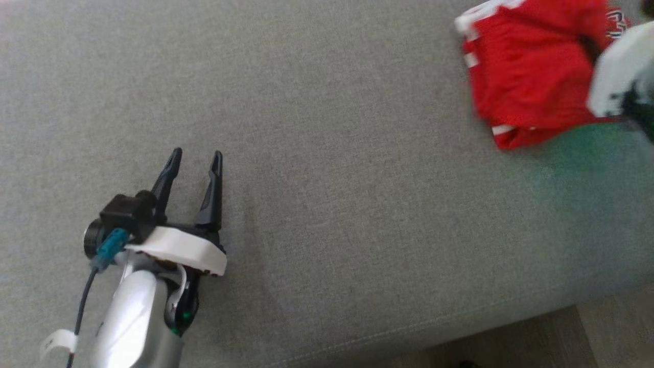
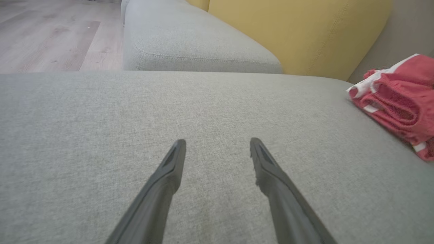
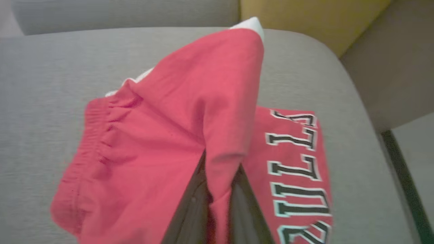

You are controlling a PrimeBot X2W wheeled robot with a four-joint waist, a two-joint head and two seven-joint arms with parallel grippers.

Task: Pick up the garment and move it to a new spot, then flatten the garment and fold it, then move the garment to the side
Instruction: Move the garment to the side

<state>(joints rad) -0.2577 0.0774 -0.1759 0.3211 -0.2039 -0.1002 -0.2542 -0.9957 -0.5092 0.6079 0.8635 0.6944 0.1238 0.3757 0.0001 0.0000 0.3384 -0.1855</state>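
The garment point(image 1: 531, 71), a pair of red shorts with white trim and black lettering point(image 3: 295, 162), sits at the far right of the grey seat cushion point(image 1: 357, 204) in your head view, bunched and partly lifted rather than lying flat. In your right wrist view, your right hand point(image 3: 220, 166) has its two dark fingers point(image 3: 190, 206) pressed together on a ridge of the red fabric. That fold rises between them while the rest of the garment point(image 3: 162, 145) drapes down onto the cushion on both sides, with the elastic waistband at the left of that view. Your left hand point(image 1: 197, 152) is well apart from the garment at the lower left of the head view, with its fingers spread and nothing between them. In the left wrist view it point(image 2: 217, 141) is just above bare cushion, though you cannot tell whether the tips touch the fabric. From there you see the garment point(image 2: 396, 101) at the right edge, a yellow backrest point(image 2: 305, 30) beyond the seat, and wooden floor point(image 2: 44, 34) at the upper left.
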